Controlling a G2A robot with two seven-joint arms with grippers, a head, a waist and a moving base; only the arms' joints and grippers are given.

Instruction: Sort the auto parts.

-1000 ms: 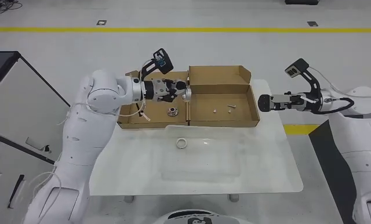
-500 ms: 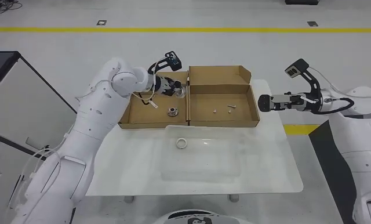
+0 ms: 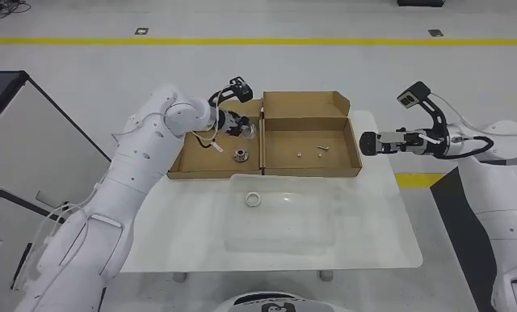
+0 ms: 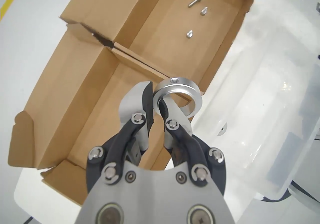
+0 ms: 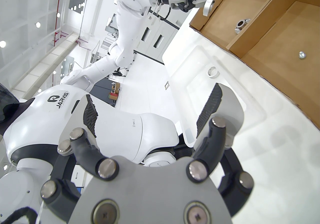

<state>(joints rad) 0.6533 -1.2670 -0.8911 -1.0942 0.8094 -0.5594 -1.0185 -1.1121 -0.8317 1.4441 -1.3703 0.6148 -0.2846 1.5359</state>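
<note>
Top view, left gripper (image 3: pixel 247 128): upper middle of the frame, over the left box (image 3: pixel 190 158) on its side nearest the right box (image 3: pixel 311 157); I judge it hangs there because the collar ring (image 3: pixel 252 128) I carry belongs with the flanged part (image 3: pixel 241 156) lying in that box.
Top view, right gripper (image 3: pixel 363 143): right of centre, just off the right box's outer end; parked clear of the work, I think.
Top view, remainder: a second ring (image 3: pixel 253 200) lies in the clear tray (image 3: pixel 283 231) on the desk (image 3: pixel 388 239), below the boxes in the frame; not yet sorted.
Left wrist view, grasp: my left gripper pinches the collar ring by its wall, one finger through the bore, one outside; a thin edge hold, so a tilt might let it slip.
Left wrist view, ring: bright machined metal; flat faces; a threaded hole in the rim; three small fasteners (image 4: pixel 195 0) lie in the box beyond.
Right wrist view, right gripper: fingers spread wide; nothing between them; ribbed pads (image 5: pixel 208 106) bare.
</note>
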